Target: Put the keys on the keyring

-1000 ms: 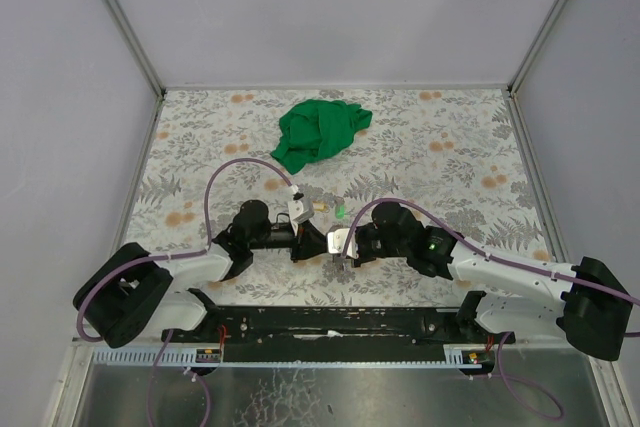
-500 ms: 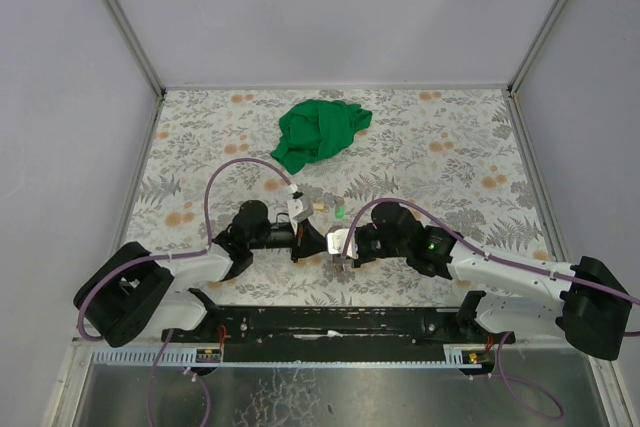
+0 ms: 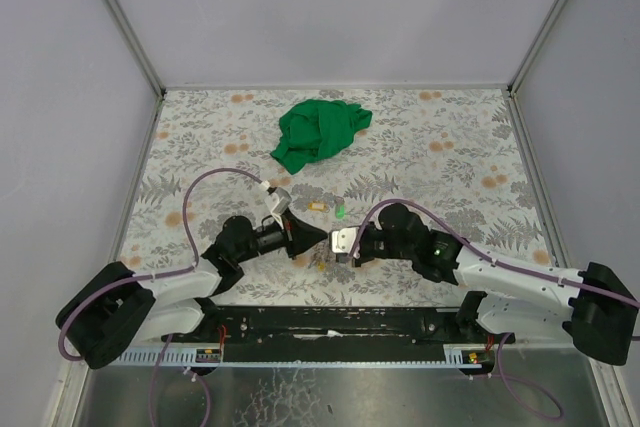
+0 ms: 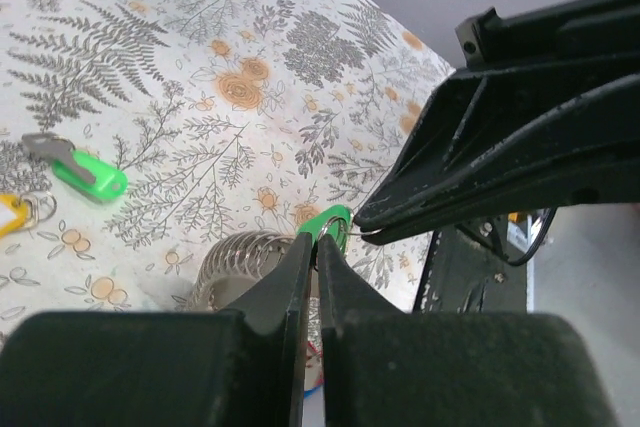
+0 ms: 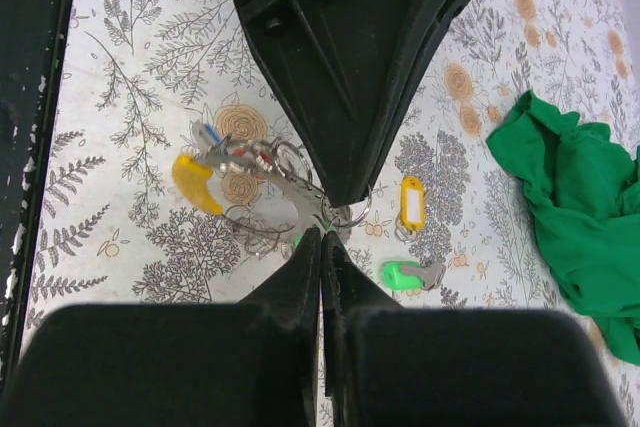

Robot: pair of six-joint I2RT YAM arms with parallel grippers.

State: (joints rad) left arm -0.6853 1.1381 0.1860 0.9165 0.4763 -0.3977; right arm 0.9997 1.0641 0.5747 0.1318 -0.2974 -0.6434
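**Two pinched claws meet over a thin wire loop**

We judge the keyring to be light and springy: a thin silvery wire that will twist or slip if taken anywhere but across the wire itself, close to its opening. The keys are light too, and their smooth plastic tags look like the surest place to grip them (the small metal eye is what has to go over the wire).

The ring hangs well above the table, between the two arms near the front edge. A yellow tag and bits of blue and red dangle from it.

The left gripper has its fingers pressed together on a green-tagged key. The right gripper is also pressed together and, as far as we can tell, nips the ring's wire at its tip.

Two loose keys lie just beyond, one green and one yellow. The green cloth sits well apart.
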